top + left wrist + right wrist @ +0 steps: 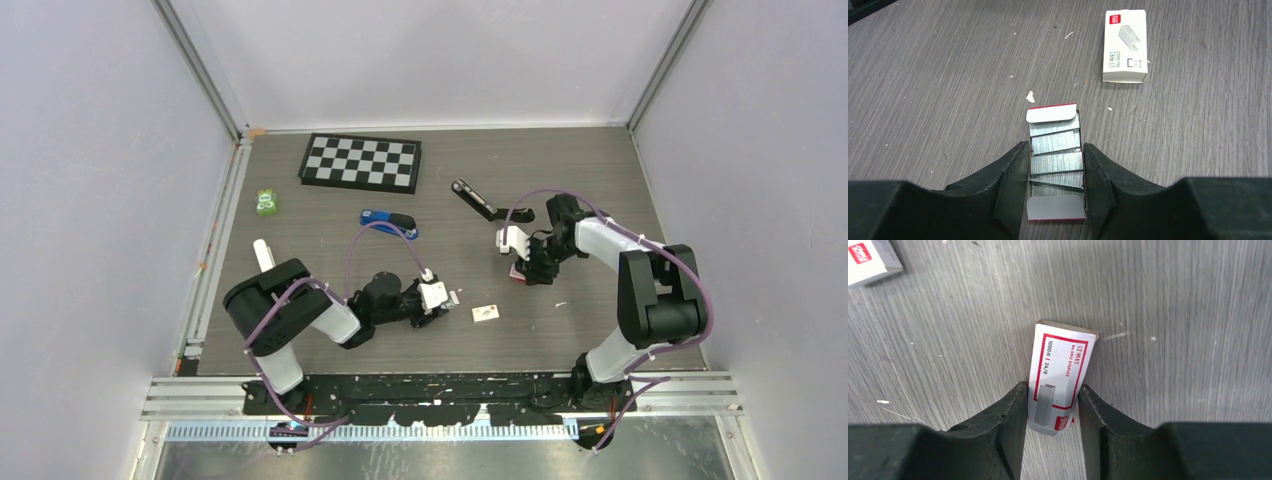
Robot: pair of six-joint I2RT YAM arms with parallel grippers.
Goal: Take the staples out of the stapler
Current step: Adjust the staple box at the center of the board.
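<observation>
Clenched in left gripper [1055, 146]: tray [1052, 114] of staples [1056, 164], toward near edge of table [600, 170]. Clenched in right gripper [1052, 387]: red-and-white box [1060, 365], toward right edge.

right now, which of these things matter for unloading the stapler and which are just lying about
Job: staples in the open tray the left gripper clamps; blue stapler; opened black stapler.
Lying about: chessboard; green item; whitish box; red-and-white box in the right gripper.
</observation>
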